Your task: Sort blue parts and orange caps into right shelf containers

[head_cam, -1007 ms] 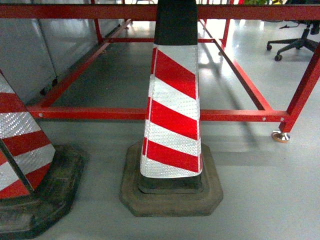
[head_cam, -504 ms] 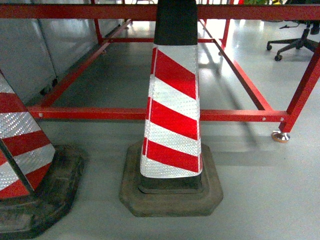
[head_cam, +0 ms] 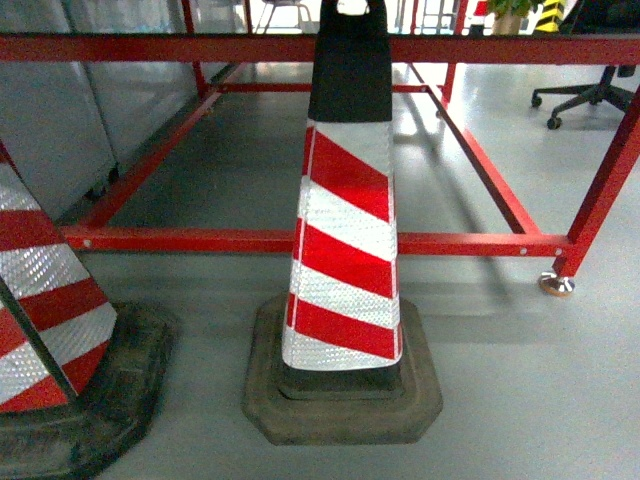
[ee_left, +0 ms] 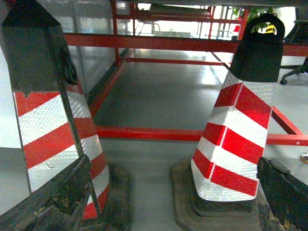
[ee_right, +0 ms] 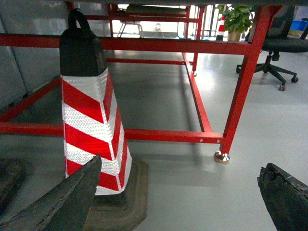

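Both grippers hang low with nothing between their spread fingers, the left gripper (ee_left: 168, 202) and right gripper (ee_right: 178, 202) simply carried while the base faces the floor. Just ahead stands a striped cone (head_cam: 343, 250), a second cone (head_cam: 50, 310) cut off at left, likely marking off the red frame (head_cam: 300, 240) behind. The right shelf containers, blue parts and orange caps are nowhere in sight.

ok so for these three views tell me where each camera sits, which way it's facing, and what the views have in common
Head: rides on the robot, slanting down and forward at a striped traffic cone before a red steel frame; no part of the robot shows.
Left wrist: low, facing forward between two cones; both dark fingers of the left gripper frame the bottom corners, jaws apart, empty.
Right wrist: low, facing forward; the right gripper shows the same way, jaws apart.
Shared: all three see that cone, the frame and grey floor; both wrist views also catch a potted plant.
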Controlling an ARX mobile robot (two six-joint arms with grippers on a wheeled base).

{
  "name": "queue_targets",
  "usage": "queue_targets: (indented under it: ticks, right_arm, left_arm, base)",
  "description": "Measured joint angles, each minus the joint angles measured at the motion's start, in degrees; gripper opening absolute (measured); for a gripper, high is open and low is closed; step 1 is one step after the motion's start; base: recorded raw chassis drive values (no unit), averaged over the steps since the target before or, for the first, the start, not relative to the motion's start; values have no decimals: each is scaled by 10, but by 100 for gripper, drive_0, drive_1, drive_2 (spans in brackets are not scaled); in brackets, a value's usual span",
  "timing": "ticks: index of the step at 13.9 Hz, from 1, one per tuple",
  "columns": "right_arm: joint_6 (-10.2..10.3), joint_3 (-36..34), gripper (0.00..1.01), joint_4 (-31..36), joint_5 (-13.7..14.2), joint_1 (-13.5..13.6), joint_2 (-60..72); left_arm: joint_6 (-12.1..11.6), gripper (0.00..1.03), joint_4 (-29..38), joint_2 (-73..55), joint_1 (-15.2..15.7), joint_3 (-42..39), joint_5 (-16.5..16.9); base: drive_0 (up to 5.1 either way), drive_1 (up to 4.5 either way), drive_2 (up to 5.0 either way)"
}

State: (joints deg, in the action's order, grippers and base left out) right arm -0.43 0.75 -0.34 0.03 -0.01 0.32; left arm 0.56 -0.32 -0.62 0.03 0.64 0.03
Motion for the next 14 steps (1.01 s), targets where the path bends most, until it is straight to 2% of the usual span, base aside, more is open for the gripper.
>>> queue_targets:
  ticks: [14]
  right_arm:
    - [4,0,98,0,0,0,0]
  left_arm:
    - [-6,98,1,0,0,0,-1]
  base:
    - [0,0,0]
